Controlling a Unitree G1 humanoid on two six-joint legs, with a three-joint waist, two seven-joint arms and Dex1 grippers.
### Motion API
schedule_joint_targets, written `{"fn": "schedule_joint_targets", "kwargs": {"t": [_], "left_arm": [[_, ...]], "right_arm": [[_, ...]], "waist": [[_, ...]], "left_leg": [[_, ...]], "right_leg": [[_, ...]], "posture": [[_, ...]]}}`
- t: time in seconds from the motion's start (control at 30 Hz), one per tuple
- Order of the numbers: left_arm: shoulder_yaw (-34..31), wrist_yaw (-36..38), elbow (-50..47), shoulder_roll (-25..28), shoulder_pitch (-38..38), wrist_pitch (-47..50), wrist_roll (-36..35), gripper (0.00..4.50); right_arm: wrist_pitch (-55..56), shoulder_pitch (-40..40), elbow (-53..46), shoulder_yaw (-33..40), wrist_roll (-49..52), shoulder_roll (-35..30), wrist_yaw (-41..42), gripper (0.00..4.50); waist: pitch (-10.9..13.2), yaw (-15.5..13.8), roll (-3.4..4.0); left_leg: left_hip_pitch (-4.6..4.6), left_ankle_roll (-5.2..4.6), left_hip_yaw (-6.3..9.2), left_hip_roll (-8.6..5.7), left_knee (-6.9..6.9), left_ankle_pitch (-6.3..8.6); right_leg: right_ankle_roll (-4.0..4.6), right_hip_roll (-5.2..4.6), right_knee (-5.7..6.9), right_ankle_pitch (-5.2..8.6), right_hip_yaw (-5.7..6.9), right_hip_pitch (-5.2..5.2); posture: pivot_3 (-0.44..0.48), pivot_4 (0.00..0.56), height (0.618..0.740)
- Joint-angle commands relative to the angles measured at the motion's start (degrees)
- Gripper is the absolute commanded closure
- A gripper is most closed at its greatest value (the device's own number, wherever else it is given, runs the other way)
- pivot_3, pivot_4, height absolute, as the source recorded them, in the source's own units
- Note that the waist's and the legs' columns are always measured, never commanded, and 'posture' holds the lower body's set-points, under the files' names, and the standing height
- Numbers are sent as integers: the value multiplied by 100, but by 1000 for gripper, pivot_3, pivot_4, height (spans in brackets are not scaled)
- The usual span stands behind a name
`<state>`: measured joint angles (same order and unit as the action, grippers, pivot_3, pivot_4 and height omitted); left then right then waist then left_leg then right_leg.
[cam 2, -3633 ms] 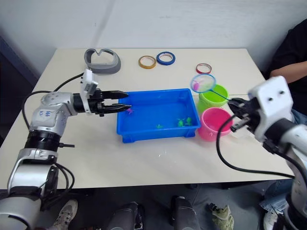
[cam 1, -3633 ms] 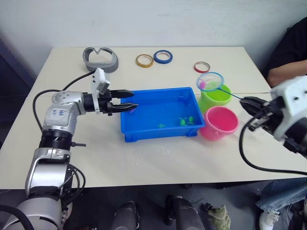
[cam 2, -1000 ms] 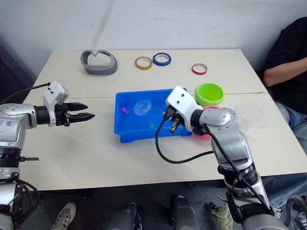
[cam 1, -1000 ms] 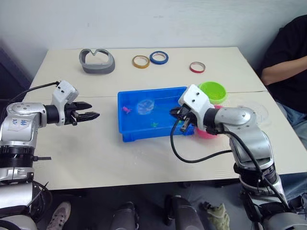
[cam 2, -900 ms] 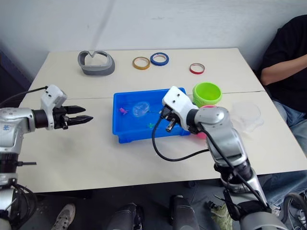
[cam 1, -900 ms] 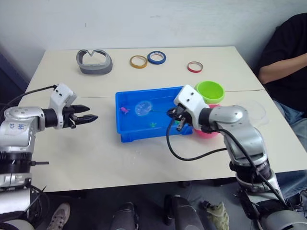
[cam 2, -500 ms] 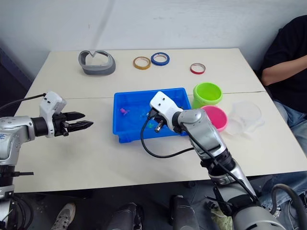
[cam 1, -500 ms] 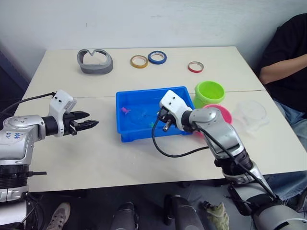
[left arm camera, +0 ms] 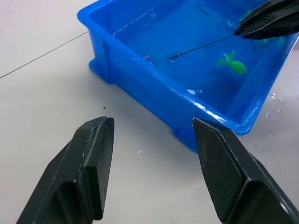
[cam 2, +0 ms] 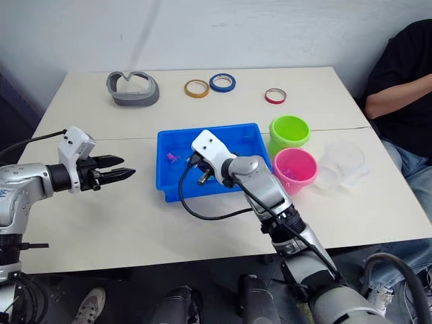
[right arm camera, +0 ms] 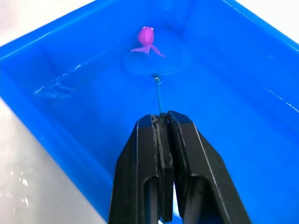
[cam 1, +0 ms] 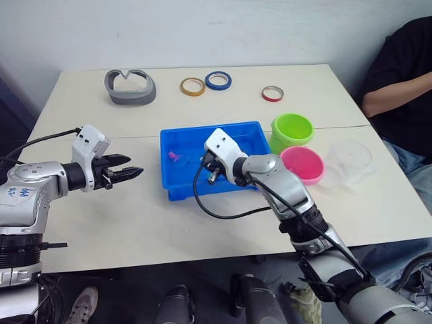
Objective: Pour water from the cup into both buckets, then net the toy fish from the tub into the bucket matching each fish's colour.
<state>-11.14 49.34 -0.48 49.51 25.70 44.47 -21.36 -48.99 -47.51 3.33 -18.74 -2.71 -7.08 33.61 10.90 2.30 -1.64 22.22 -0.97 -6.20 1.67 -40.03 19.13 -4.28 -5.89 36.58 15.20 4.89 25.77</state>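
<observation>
**A:** Which step is this? Both buckets stand just beyond the tub's (cam 1: pixel 177 190) far-right end — lime green bucket (cam 1: pixel 293 131), pink bucket (cam 1: pixel 303 165) — and the cup (cam 1: pixel 349 159) sits past the pink one, upright and apparently empty.

**B:** My reading: pouring is done, netting is in hand. The right end effector (right arm camera: pixel 161 140) has its fingers pressed together on the net handle (right arm camera: pixel 158 95), a thin rod. The net hoop (right arm camera: pixel 156 63) lies low in the tub, near the corner farthest from the buckets.

**A:** Target?

**B:** A pink fish (right arm camera: pixel 146 40), at the hoop's far edge. In the right wrist view it looks to be touching the hoop or sitting just over it; I cannot tell whether it is inside the mesh.

**A:** Orientation of the net?

**B:** The long axis runs from the end effector straight out along the fingers, hoop end leading, pointing down the tub's length away from the buckets. The fish's rounded head points away from the handle, tail fins toward it.

**A:** Left arm?

**B:** The left end effector (left arm camera: pixel 154 175) hangs over the bare surface beside the tub's end farthest from the buckets, fingers spread, holding nothing. A green fish (left arm camera: pixel 232 64) lies in the water nearer the bucket end.

**A:** Next move?

**B:** Judgement only — slide the hoop under the pink fish, lift level so it does not slip off, then carry it to the pink bucket.
</observation>
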Motion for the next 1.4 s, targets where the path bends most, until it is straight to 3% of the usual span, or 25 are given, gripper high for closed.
{"fn": "schedule_joint_targets", "kwargs": {"t": [0.03, 0.37, 0.9, 1.2, 1.4], "left_arm": [[-185, 13, -225, 17, -28, -116, -147, 1530], [-147, 149, 34, 13, 78, -504, -224, 1530], [79, 396, 394, -61, 418, -918, -233, 1530], [481, 1331, 798, -343, 1011, -1589, -296, 1530], [898, 1951, 1361, -837, 1564, -2063, -250, 1530]], "right_arm": [[121, -255, -154, 244, 186, 73, -70, 4500], [-620, -195, -1038, 568, 643, -262, 21, 4500], [-1014, 34, -1676, 810, 1062, -670, -133, 4500], [-1241, 771, -3266, 1959, 1724, -2025, 211, 4500], [-1329, 1772, -4338, 3337, 1862, -3309, 385, 4500]], "waist": [[0, 14, 0], [1, 72, 1], [1, 64, 1], [1, -112, 1], [2, -196, 3]], "left_leg": [[0, 0, 0, 0, 0, 0], [6, 4, 2, 2, 5, 1], [11, 3, 1, 1, 5, 2], [22, -3, 7, -3, 5, 5], [19, -10, -5, -2, 3, 9]], "right_leg": [[1, 0, 1, 0, -4, 1], [4, 1, 1, 2, -39, 8], [4, 0, 0, 2, -38, 13], [4, 1, -15, 2, -20, 12], [0, 14, -20, 0, 9, 10]], "posture": [[0, 150, 713], [0, 150, 713], [0, 150, 713], [0, 150, 713], [0, 150, 713]]}}
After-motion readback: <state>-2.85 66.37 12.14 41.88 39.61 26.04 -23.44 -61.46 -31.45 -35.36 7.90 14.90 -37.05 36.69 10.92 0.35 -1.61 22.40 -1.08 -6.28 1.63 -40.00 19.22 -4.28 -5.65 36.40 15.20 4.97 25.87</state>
